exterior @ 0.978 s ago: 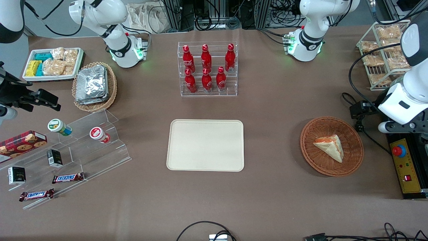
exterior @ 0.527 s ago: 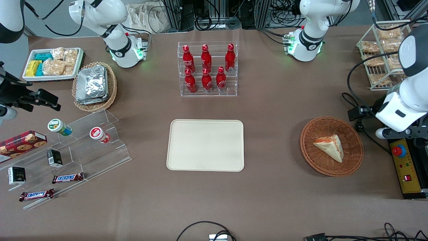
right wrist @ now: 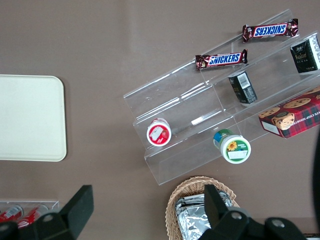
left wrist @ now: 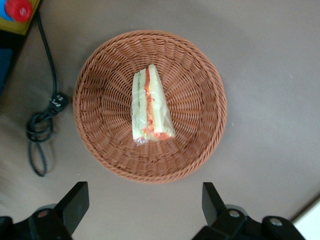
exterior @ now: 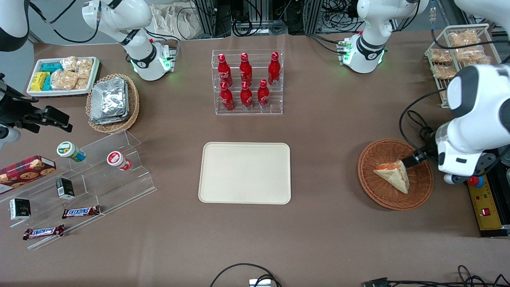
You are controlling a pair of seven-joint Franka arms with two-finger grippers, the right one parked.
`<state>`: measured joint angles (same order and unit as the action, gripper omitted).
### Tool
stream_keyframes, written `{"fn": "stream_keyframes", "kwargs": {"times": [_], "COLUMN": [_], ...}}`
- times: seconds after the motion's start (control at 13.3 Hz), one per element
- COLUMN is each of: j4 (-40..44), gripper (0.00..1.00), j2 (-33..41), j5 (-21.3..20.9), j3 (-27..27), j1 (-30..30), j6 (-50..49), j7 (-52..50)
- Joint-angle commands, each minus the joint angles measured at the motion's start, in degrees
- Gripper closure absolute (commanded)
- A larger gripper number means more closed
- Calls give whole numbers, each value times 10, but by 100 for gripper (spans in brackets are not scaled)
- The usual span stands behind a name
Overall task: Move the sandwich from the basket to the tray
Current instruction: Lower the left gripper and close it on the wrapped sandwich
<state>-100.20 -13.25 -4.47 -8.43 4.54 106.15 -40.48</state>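
Observation:
The sandwich (exterior: 392,175) (left wrist: 151,107), a pale wedge with orange-red and green layers at its edge, lies inside the round reddish-brown basket (exterior: 374,193) (left wrist: 100,75) toward the working arm's end of the table. In the left wrist view my gripper (left wrist: 145,205) is open, its two dark fingers (left wrist: 75,202) spread wide above bare tablecloth just outside the basket's rim, with nothing between them. The working arm's white wrist (exterior: 464,153) hangs over the basket's edge. The cream tray (exterior: 245,173) (right wrist: 30,117) lies flat at the table's middle with nothing on it.
A clear rack of red bottles (exterior: 247,81) stands farther from the camera than the tray. A control box with a red button (exterior: 482,199) and a coiled black cable (left wrist: 40,135) sit beside the basket. A wire rack of snack bags (exterior: 458,59) stands near the working arm.
The working arm has moved down toward the basket, and its wrist now overlaps the basket's rim. The sandwich, basket and tray have not moved.

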Motion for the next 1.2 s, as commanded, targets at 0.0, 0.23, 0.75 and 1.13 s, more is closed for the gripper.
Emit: {"fn": "stream_keyframes", "kwargs": {"times": [0.0,0.23,0.75,1.13], "j4": [-68,-87,-170,-207], "gripper": [0,0,0,0], "j2": [2,-9,-30,-52], "j5": [8,8,8,5], "j3": [2,3,2,3], "j1": [13,23,38,38], "j6": [79,104,257,334], "j7": [-71,-106,-117,-119]}}
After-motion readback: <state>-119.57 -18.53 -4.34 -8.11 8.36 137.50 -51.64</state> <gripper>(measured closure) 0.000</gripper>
